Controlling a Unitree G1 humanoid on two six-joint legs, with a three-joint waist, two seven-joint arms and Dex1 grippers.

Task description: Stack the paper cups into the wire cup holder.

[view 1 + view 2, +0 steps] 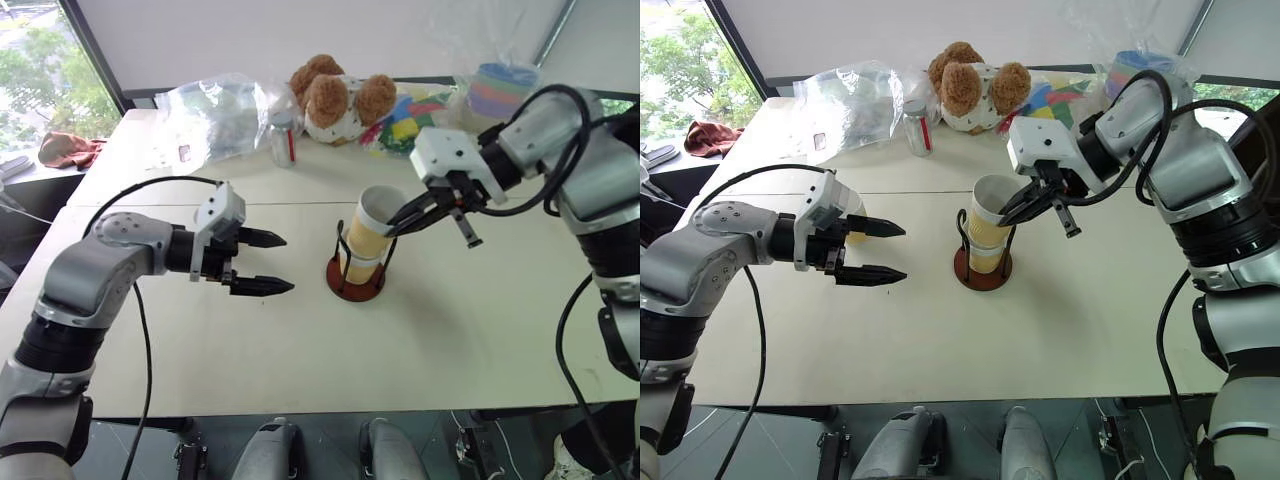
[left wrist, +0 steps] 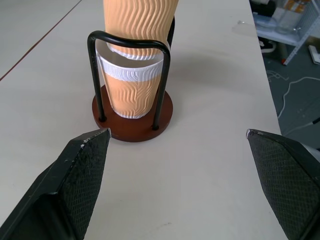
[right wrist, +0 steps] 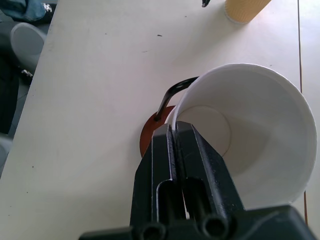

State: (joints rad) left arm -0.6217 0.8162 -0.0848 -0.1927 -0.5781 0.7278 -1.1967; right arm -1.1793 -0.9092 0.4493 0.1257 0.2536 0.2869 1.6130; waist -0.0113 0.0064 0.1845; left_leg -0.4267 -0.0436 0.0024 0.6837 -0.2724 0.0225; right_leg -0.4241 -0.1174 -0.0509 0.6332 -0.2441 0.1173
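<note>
Setting: white tabletop (image 1: 450, 330) under a window wall, with a brown teddy bear (image 1: 335, 100), a crumpled clear plastic bag (image 1: 215, 115), a silver can (image 1: 283, 140) and a wrapped stack of pastel bowls (image 1: 502, 88) along the far edge.
Holder: the wire cup holder (image 1: 357, 278), black wire loops on a round reddish-brown disc base, stands mid-table between the two arms.
Cups: one yellow-tan ribbed paper cup with a white rim band (image 2: 132, 92) sits seated in the holder; a second such cup (image 1: 368, 225) is tilted, its foot partly inside the first; a third cup (image 3: 245, 9) stands apart on the table.
Right gripper (image 3: 175, 137): clamped tight on the rim wall of the tilted cup, one finger inside, one outside.
Left gripper (image 1: 262, 262): spread wide, holding nothing, aimed at the holder from just beside it.
Step in hand: seating the second cup.
Doing it well: I judge the cup should be brought upright over the lower cup first, then pressed straight down between the loops, releasing only once it nests.
Risk: pushing while tilted could catch a wire loop and tip the light stand.
</note>
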